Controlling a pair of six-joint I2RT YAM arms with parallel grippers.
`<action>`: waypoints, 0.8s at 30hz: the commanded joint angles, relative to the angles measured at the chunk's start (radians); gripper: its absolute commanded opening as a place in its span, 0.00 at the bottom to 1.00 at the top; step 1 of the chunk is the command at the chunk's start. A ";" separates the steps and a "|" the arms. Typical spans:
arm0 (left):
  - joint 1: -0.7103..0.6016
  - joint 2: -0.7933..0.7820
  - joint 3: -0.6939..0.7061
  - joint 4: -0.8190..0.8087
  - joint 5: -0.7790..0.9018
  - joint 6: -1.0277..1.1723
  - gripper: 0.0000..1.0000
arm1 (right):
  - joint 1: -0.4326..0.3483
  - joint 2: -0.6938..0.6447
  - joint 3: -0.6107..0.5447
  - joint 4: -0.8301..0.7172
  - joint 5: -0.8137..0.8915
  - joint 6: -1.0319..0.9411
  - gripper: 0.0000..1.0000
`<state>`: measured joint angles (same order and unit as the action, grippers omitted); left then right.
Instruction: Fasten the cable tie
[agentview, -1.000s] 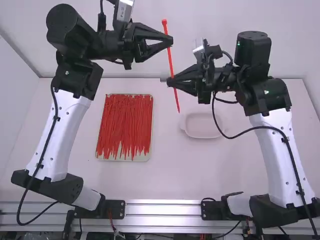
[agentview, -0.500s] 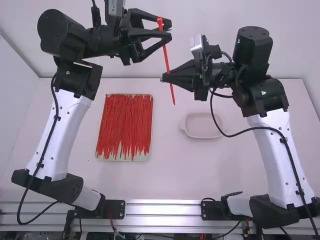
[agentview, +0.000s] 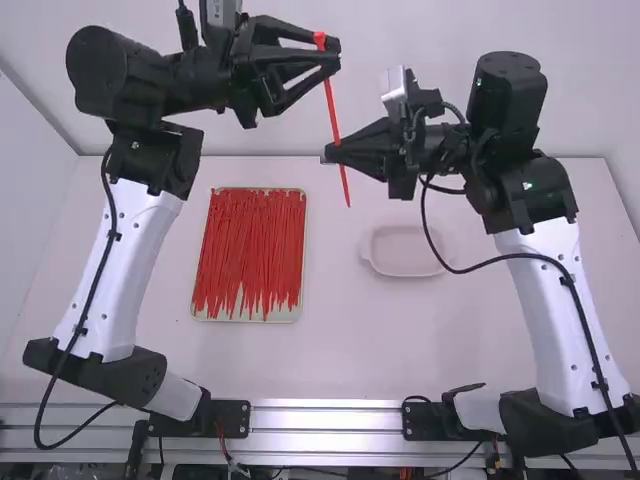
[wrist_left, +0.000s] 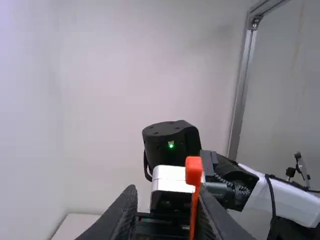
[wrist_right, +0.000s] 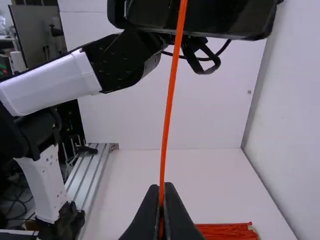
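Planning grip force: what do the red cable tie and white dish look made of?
The red cable tie looks like smooth nylon-type plastic; the thin strip bows slightly. The white dish seems matte plastic with a rounded rim, or possibly ceramic.

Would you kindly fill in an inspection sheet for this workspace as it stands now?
Surface: white table.
Job's things: one red cable tie held near upright in the air; pile of red ties on a tray.
Clutter: white dish beside the tray.
Grippers: right gripper shut on the tie's strap; left gripper open, the tie's head against one finger.
Cables: black cable loops off the right arm; another runs down the left arm.
Surroundings: white walls; metal rail at the front.
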<state>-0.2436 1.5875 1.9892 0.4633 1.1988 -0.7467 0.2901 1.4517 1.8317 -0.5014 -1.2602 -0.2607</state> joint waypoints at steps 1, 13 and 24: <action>0.015 0.000 0.001 0.014 -0.010 -0.034 0.25 | 0.009 -0.002 0.019 0.006 0.015 0.002 0.00; 0.008 0.000 0.001 0.015 -0.012 -0.019 0.13 | 0.018 -0.002 0.019 0.021 0.057 0.002 0.00; 0.008 0.000 0.001 -0.021 -0.028 0.017 0.02 | 0.019 -0.002 0.019 0.027 0.057 0.002 0.00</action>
<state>-0.2375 1.5879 1.9892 0.4541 1.1851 -0.7582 0.3077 1.4521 1.8313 -0.4839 -1.1976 -0.2634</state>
